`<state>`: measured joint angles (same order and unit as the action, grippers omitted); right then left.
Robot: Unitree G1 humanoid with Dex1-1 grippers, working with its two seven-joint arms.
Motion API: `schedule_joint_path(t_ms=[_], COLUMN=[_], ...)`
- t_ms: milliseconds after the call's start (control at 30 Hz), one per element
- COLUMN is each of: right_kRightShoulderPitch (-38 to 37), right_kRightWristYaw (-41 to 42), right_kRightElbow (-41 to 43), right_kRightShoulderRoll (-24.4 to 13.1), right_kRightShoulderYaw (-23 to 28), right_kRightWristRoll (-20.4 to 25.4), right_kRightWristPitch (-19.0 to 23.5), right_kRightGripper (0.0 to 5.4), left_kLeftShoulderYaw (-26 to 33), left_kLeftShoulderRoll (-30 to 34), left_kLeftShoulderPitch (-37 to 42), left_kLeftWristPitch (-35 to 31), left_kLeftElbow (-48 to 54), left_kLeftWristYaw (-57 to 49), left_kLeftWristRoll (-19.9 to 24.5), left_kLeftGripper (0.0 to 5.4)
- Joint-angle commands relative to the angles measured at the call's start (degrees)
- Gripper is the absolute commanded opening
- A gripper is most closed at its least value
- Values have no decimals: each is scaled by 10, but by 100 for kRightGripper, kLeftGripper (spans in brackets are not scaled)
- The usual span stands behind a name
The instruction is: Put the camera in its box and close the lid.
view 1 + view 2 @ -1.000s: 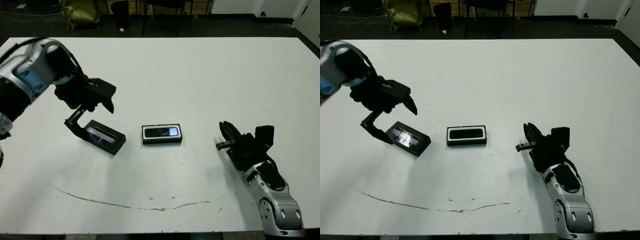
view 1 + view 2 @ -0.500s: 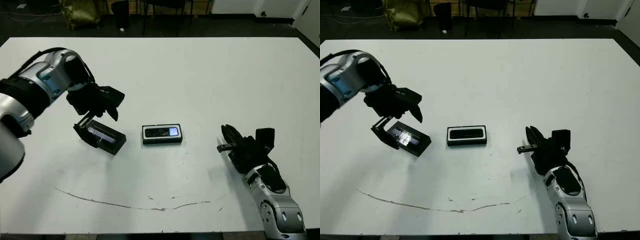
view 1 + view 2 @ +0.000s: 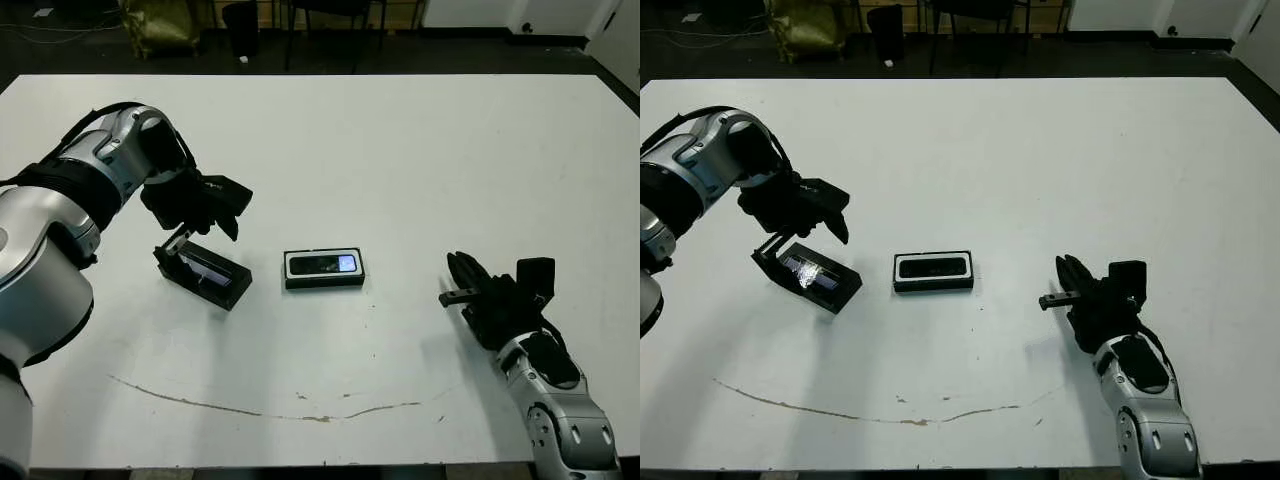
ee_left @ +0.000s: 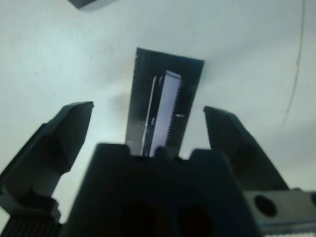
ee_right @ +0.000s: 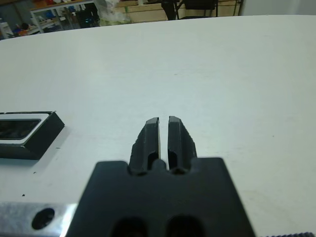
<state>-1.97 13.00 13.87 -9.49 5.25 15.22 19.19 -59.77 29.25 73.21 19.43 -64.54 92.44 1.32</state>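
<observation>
1. The left gripper (image 4: pixel 148 138) hangs with its two black fingers spread wide on either side of the flat black lid with a shiny window strip (image 3: pixel 205 273).
2. The slim black camera bar (image 3: pixel 322 264) lies in the white-lined black box (image 3: pixel 323 281), between the two grippers.
3. The right gripper (image 5: pixel 164 136) rests with its fingers pressed together, empty.

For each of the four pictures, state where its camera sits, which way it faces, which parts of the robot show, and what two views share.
Left eye view: head, facing down at the table; both arms show.
Right eye view: same head, same scene.
Left wrist view: on the left arm, looking along the open left hand at the lid.
Right wrist view: on the right arm, looking along the shut right hand across the table.
Shared: the box holding the camera shows in eye and right wrist views.
</observation>
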Motion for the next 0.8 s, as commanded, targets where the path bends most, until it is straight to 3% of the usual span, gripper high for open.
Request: schedule_joint_path(t_ms=[33, 167, 633, 700, 800], right_kRightShoulderPitch=[0, -2, -10, -8, -9], right_kRightWristYaw=[-5, -19, -22, -13, -19], right_kRightElbow=[-11, 10, 23, 15, 26], right_kRightShoulderRoll=[-5, -4, 1, -6, -7], right_kRightShoulderYaw=[7, 8, 12, 9, 8], right_kRightWristRoll=[-1, -3, 7, 3, 0], right_kRightWristPitch=[15, 44, 55, 41, 57], right_kRightGripper=[0, 0, 0, 0, 0], left_kLeftShoulderYaw=[14, 27, 66, 71, 76], left_kLeftShoulderRoll=[-17, -30, -44, -47, -50], left_kLeftShoulderPitch=[-7, -7, -23, -25, -30], left_kLeftWristPitch=[3, 9, 55, 51, 63], left_kLeftElbow=[-16, -30, -63, -69, -74], left_kLeftWristYaw=[1, 1, 1, 1, 1], left_kLeftWristRoll=[-32, -62, -104, -109, -114], left_kLeftGripper=[535, 535, 535, 535, 535])
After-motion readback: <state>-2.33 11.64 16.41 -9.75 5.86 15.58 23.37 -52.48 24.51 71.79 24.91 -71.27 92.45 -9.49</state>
